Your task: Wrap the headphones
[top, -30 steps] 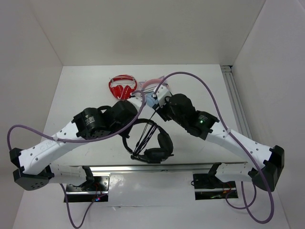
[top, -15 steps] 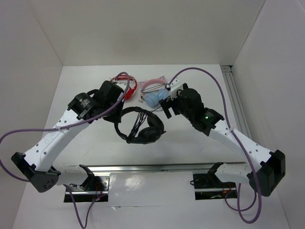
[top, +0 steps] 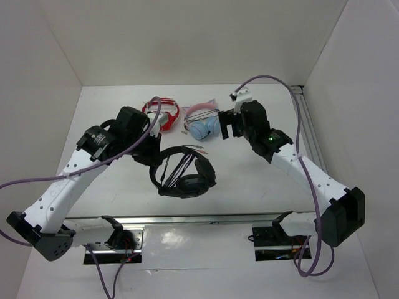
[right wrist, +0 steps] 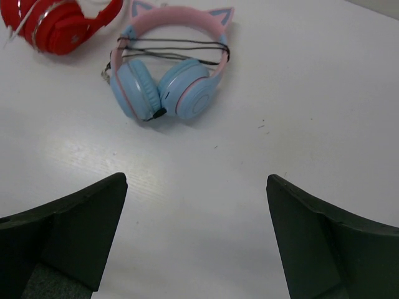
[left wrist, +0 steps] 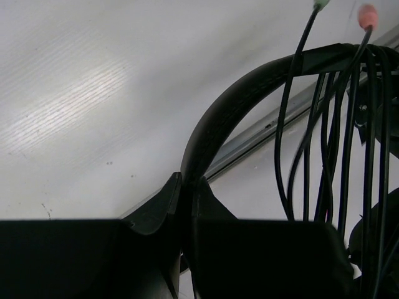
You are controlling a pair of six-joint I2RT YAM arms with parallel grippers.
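The black headphones (top: pixel 187 174) hang over mid-table with the thin black cable (top: pixel 181 165) wound in several strands across the headband. My left gripper (top: pixel 151 156) is shut on the headband (left wrist: pixel 212 124) at its left side. In the left wrist view the cable strands (left wrist: pixel 330 137) cross the band, with a green plug tip (left wrist: pixel 320 5) and a pink plug tip (left wrist: pixel 368 12) at the top. My right gripper (top: pixel 225 126) is open and empty, up over the table right of the cat-ear set; in its own view it (right wrist: pixel 196 187) shows bare table between the fingers.
Red headphones (top: pixel 163 113) lie at the back, also in the right wrist view (right wrist: pixel 59 25). Light blue and pink cat-ear headphones (top: pixel 204 123) lie beside them, wrapped with their own cable (right wrist: pixel 171 81). A metal rail (top: pixel 199 219) runs along the near edge.
My right arm has swung back and to the right, away from the black headphones, with its jaws open. My left gripper has shifted with the headband, and the headphones have moved slightly in the air.
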